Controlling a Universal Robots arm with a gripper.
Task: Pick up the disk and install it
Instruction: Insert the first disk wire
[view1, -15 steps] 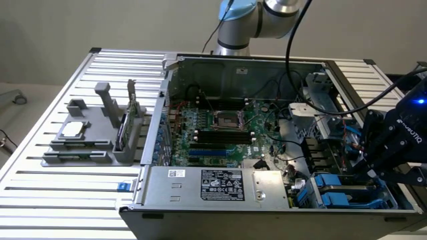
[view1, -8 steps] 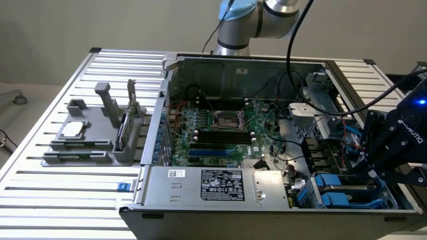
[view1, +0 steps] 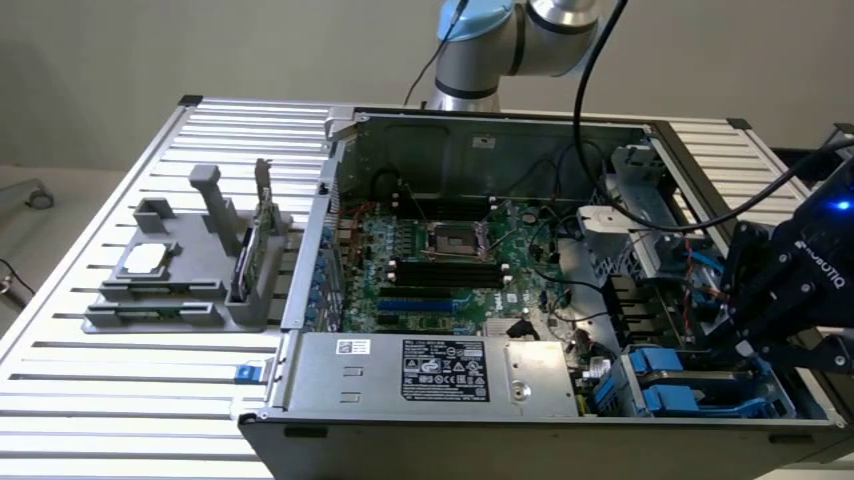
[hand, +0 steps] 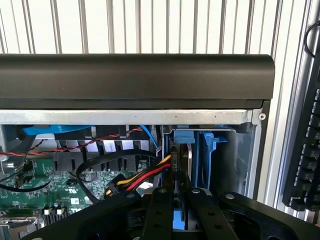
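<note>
Slatted aluminium worktop (view1: 160, 370) carries an open computer case (view1: 534, 400), lying on its side, with a plain pale wall behind and a strip of floor at the exterior view's left. Near the worktop's edge at the exterior view's left stands a grey parts holder (view1: 174, 290) with a small square silver chip (view1: 144, 262) lying in it and a thin dark card (view1: 243, 262) set on edge. Inside the case lie the green motherboard (view1: 427, 270) and, along the near wall, a silver power supply (view1: 441, 372) with a label. The arm's grey and blue joints (view1: 501, 40) rise beyond the far edge, cut off by the frame. The black gripper (view1: 787, 300) hangs over the case's corner at the exterior view's right, above the blue drive bays (view1: 687, 385), and is partly cut off by the picture's edge. In the wrist view its fingers (hand: 160, 212) are drawn close together around the upper edge of the disk (hand: 190, 165), which stands on edge in its blue carrier within the bay beside red, yellow and black cables (hand: 145, 177). Most of the disk is hidden by the fingers and bay walls, so how deep it sits cannot be told. The case's dark rim (hand: 135, 75) blocks much of the worktop beyond.
</note>
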